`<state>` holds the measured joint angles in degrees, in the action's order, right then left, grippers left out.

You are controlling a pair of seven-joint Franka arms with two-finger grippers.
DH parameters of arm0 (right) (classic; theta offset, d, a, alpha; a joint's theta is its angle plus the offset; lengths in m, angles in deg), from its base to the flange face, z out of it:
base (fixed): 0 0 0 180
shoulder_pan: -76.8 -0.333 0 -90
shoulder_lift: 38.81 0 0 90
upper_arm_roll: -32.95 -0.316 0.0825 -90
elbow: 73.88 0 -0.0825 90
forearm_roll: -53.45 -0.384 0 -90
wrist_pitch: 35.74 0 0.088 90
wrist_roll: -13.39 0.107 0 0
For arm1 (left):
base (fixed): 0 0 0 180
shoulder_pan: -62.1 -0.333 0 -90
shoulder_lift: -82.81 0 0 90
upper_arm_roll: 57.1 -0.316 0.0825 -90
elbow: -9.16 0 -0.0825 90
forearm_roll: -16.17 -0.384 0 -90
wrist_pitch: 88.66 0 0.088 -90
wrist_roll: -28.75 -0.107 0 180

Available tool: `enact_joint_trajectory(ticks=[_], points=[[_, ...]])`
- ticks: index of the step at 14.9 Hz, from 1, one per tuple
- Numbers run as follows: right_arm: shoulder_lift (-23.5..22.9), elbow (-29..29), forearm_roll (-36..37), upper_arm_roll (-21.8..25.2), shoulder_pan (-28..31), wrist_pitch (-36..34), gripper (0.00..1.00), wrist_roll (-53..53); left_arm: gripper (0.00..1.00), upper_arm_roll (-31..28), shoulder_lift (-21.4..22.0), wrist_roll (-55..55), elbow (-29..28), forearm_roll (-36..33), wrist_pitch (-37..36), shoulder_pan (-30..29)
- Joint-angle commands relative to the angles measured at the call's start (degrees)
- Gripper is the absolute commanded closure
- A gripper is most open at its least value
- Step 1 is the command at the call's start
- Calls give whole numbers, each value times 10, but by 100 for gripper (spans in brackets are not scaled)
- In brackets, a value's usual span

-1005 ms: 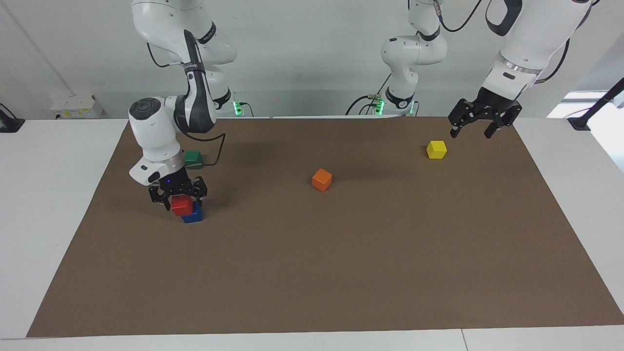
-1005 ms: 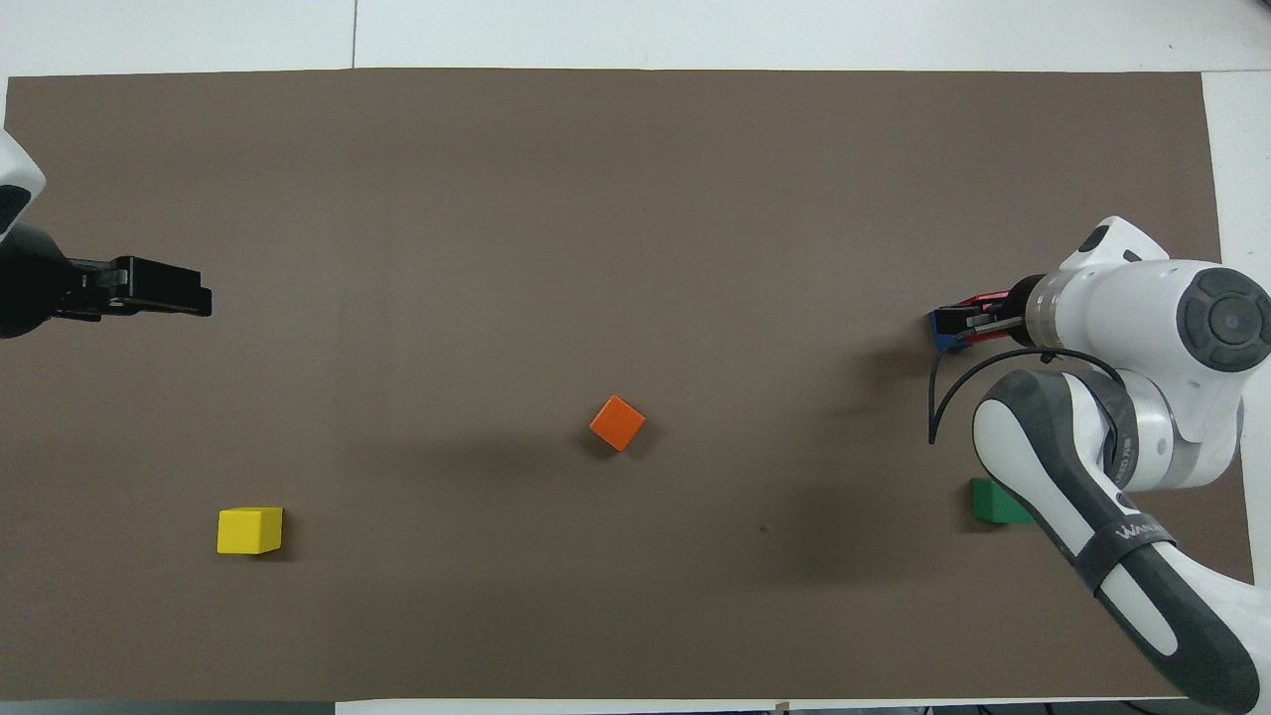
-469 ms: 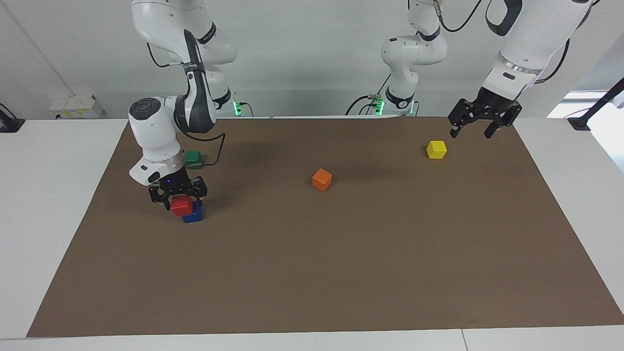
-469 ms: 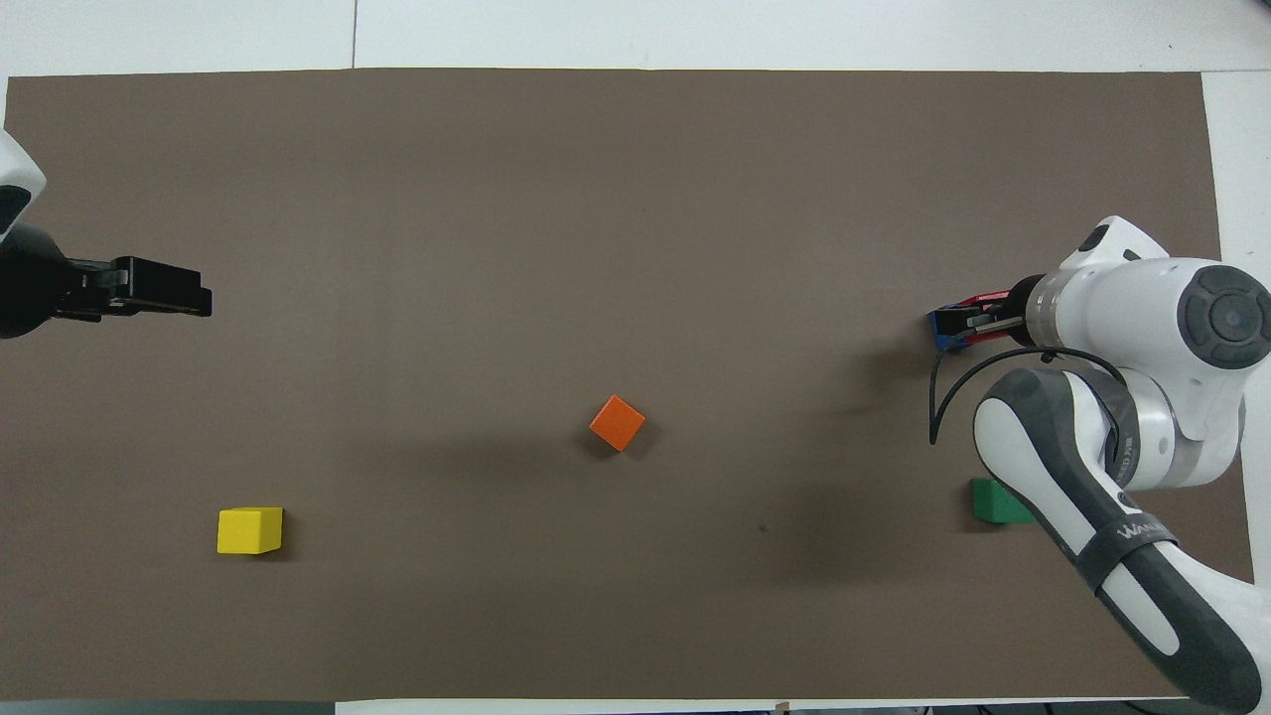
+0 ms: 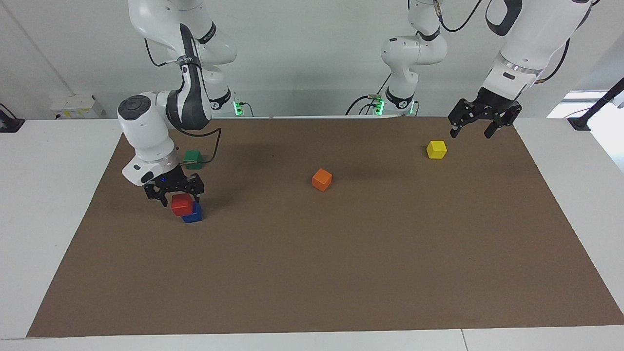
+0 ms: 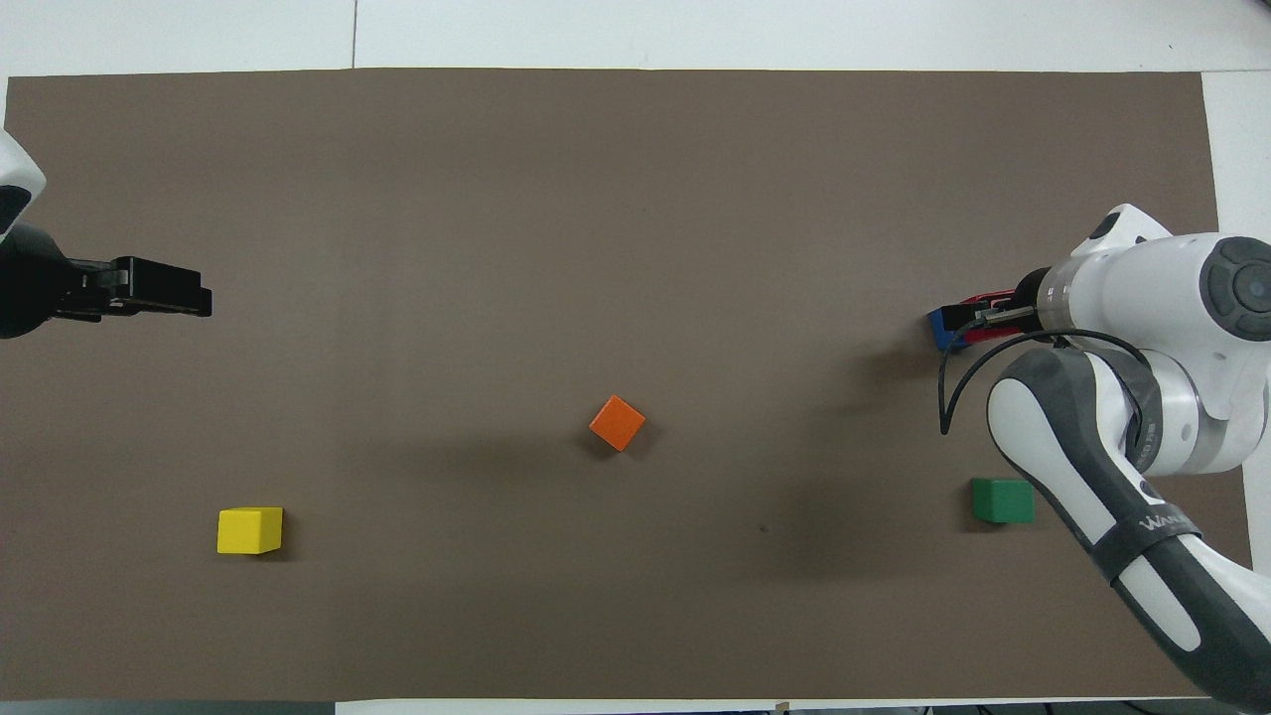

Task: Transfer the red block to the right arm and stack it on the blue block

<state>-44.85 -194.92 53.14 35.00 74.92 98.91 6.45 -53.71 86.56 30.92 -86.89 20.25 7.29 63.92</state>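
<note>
Brown mat [image 5: 341, 273] is covering most of the white table [image 5: 44, 195] here, with a plain grey-white wall sitting up by the robots' bases.

So the right gripper [image 5: 173, 191] is hanging just above the red block [image 5: 182, 204], fingers spread wide and not gripping anything, so it's let go. The red block is sitting on top of the blue block [image 5: 193, 215], a bit offset so part of the blue one is poking out underneath. That little stack is parked toward the right arm's end of the table. From the overhead view the right arm [image 6: 1142, 308] is covering most of the stack, and only slivers of red [image 6: 993, 298] and blue [image 6: 940, 328] are peeking out.

Green cube [image 5: 193, 159] is sitting beside the stack, nearer to the robots, with the arm's black cable drooping just next to it.

Orange cube [image 5: 321, 179] is chilling around the middle of the mat, turned at an angle.

Yellow cube [image 5: 436, 149] is sitting toward the left arm's end. The left gripper [image 5: 476, 127] is waiting up in the air over the mat's edge near that yellow cube, fingers apart and holding nothing.
</note>
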Motion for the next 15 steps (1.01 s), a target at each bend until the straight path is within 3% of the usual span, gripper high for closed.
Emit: enact_joint_trajectory(ticks=[1, 8, 11, 15], points=[[0, 41, -14, -3, 9, -56, 0, -26, 0, 0, 9, 1, -8, 3, -6, -3], [24, 128, -48, 2, 7, -219, 0, -14, 0, 0, 9, 1, -8, 3, -6, -3], [70, 128, -47, 1, 5, -258, 0, 32, 0, 0, 9, 1, -8, 3, -5, -3], [119, 159, -46, 0, 3, -366, 0, 38, 0, 1, 9, 1, -8, 3, -6, -3]])
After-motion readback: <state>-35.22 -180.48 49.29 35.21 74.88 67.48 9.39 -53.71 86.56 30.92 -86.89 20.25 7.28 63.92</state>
